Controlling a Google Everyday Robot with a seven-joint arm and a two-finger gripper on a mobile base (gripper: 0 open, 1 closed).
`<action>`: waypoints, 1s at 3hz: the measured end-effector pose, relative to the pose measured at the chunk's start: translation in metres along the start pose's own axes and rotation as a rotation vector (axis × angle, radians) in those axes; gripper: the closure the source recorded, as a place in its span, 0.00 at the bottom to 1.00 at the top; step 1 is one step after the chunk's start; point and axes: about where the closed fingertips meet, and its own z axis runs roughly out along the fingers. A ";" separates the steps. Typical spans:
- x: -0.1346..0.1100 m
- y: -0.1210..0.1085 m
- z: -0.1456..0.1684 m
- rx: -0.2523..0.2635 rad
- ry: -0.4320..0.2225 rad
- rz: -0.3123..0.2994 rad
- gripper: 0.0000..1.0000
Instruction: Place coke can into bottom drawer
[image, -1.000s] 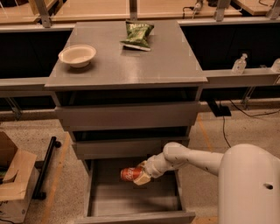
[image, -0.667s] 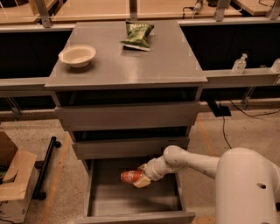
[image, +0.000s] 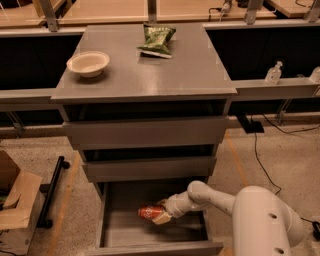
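The coke can (image: 150, 212), red with white lettering, lies on its side inside the open bottom drawer (image: 120, 231), low over the grey floor near the middle. My gripper (image: 159, 215) reaches in from the right on a white arm and is shut on the can's right end. The can's far end points left. The two shallower drawers above are closed.
On the cabinet top (image: 200, 70) sit a cream bowl (image: 88, 63) at the left and a green snack bag (image: 157, 39) at the back. A cardboard box (image: 15, 205) stands on the floor at the left. My white base (image: 267, 222) is at the lower right.
My gripper has carried the can lower inside the bottom drawer. The grip has not changed.
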 end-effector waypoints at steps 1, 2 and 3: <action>0.041 0.001 0.039 -0.039 -0.045 0.085 0.76; 0.058 0.004 0.054 -0.055 -0.068 0.134 0.53; 0.070 0.011 0.069 -0.078 -0.077 0.175 0.30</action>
